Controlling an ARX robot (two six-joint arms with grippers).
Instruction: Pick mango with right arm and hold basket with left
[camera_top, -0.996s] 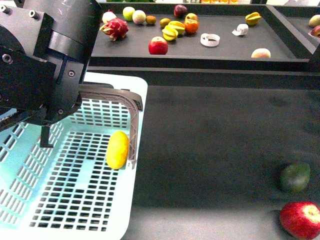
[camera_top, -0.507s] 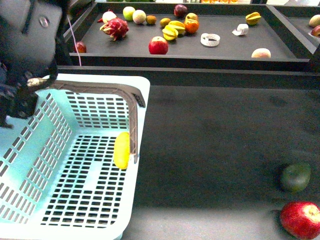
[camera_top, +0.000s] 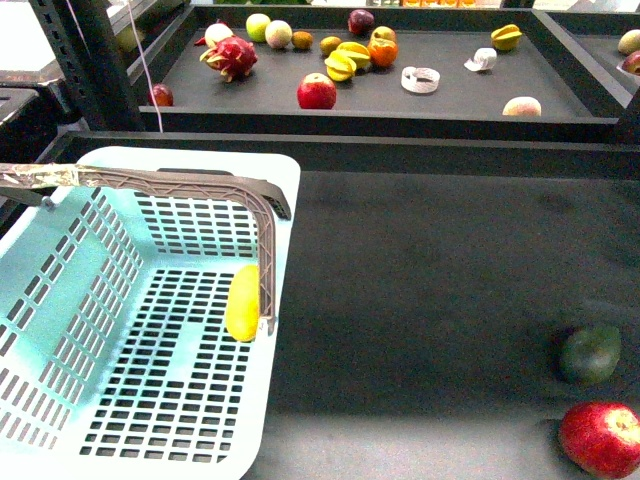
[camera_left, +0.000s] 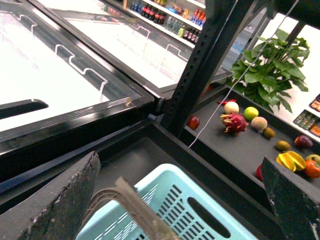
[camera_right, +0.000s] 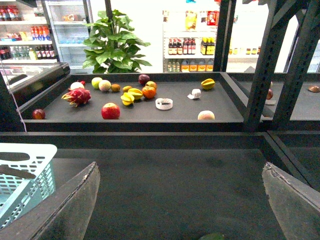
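Note:
The yellow mango (camera_top: 243, 303) lies inside the pale turquoise basket (camera_top: 285, 190), against its right wall, beside the grey-brown handle (camera_top: 170, 182) that stands raised across the basket. Neither arm shows in the front view. In the left wrist view my left gripper (camera_left: 179, 161) is open and empty, raised clear of the basket, with the handle (camera_left: 135, 205) standing free below its fingers. In the right wrist view my right gripper (camera_right: 180, 167) is open and empty over the dark table, with the basket (camera_right: 25, 165) off to one side.
A dark green fruit (camera_top: 590, 354) and a red apple (camera_top: 603, 438) lie on the dark table at the front right. A black shelf tray (camera_top: 450, 100) behind holds several fruits, among them a dragon fruit (camera_top: 230, 56). A black rack post (camera_top: 90, 60) stands at the back left.
My left arm, which filled the upper left of the front view, has swung away left and out of that view. The basket has shifted a little; the handle stays raised.

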